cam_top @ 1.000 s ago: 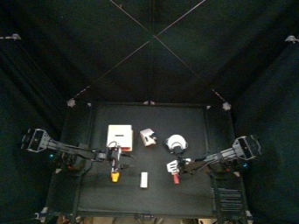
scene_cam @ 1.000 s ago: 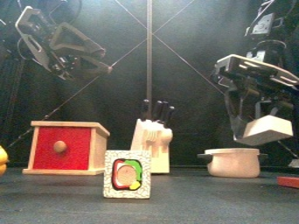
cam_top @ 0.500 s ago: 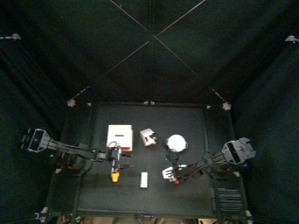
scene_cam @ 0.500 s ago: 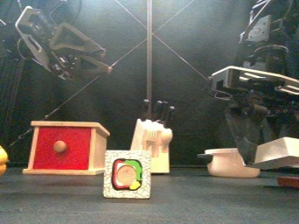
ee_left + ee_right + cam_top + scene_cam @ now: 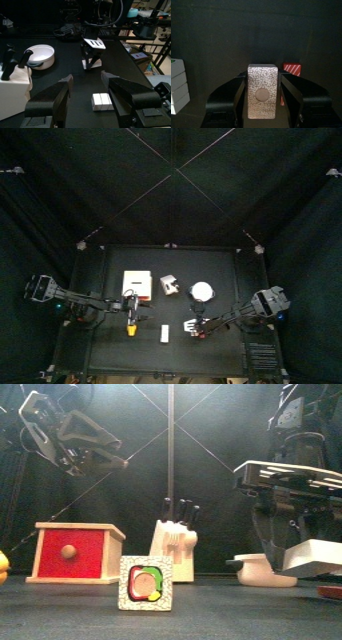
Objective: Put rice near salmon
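White rice [image 5: 262, 91] clamped in right end effector [image 5: 263, 85]

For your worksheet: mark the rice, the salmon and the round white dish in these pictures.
rice [image 5: 263, 90]: right wrist view, middle of its speckled top face.
salmon [image 5: 292, 68]: right wrist view, visible red end.
round white dish [image 5: 40, 54]: left wrist view, its inner wall.

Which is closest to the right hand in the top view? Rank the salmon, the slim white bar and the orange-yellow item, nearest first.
Measured from the right hand, which holds the rice:
1. Salmon: right beside the hand, at the table's front.
2. Slim white bar: front middle, toward the left arm.
3. Orange-yellow item: farthest, front left, by the left arm.
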